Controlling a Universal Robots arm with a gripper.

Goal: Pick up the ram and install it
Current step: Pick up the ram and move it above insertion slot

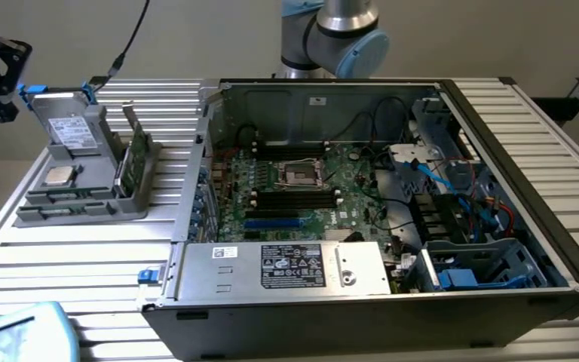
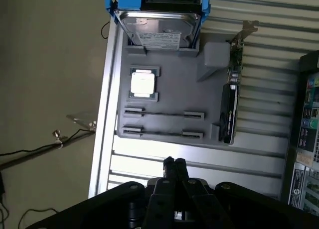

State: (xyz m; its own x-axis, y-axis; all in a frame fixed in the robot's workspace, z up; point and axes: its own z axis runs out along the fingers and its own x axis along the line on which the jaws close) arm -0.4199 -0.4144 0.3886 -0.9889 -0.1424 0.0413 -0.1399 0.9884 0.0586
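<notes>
At the exterior view's left, the gripper hangs fully closed and empty near the tray on the tabletop. The ram cannot be identified with certainty: a thin dark strip lies in each of the tray's two long slots.

The table was pale metal, ribbed in even stripes. On it, at the left of the exterior view, the tray was plain grey. It carried a silver processor, a silver hard drive in a bright blue bracket, and a green expansion card (black along part of it). The computer case was black, its motherboard green with one blue slot. The gripper was black.
</notes>
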